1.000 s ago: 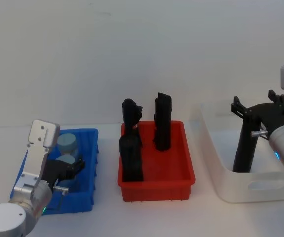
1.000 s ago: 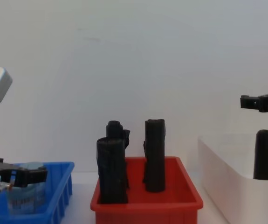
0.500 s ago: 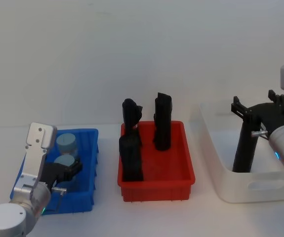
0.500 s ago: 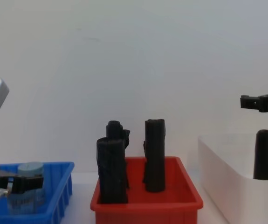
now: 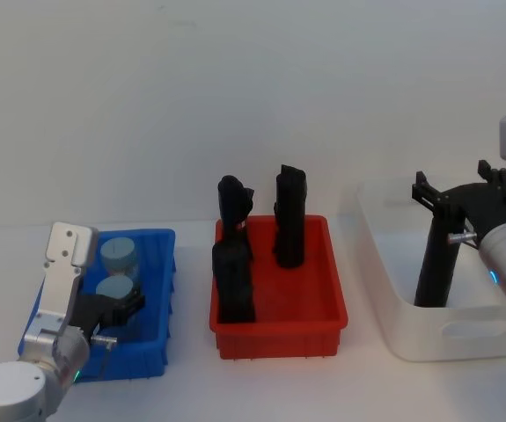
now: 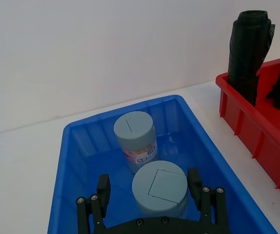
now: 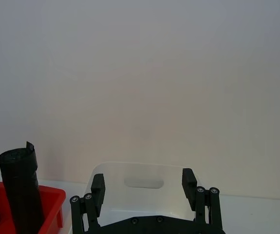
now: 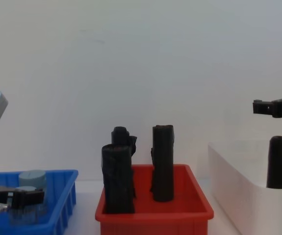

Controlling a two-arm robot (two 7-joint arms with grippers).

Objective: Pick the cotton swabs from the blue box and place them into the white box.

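Note:
Two cotton swabs tubs stand in the blue box [image 5: 160, 352] at the left: a far one [image 5: 118, 255] and a near one [image 5: 112, 287]. My left gripper [image 5: 117, 301] is down inside the box, open, with a finger on either side of the near tub [image 6: 159, 187] and the far tub [image 6: 136, 141] beyond it. From the chest, the gripper [image 8: 14, 198] sits low behind the blue box wall [image 8: 57, 205]. My right gripper [image 5: 452, 178] hangs open and empty above the white box [image 5: 446, 338] at the right.
A red bin [image 5: 279, 330] with three tall black rolls stands between the two boxes. Another black roll [image 5: 437, 255] stands upright in the white box, just under the right gripper. A plain white wall runs behind the table.
My left gripper has sunk lower into the blue box, so its fingers now flank the near tub. The right arm has not moved.

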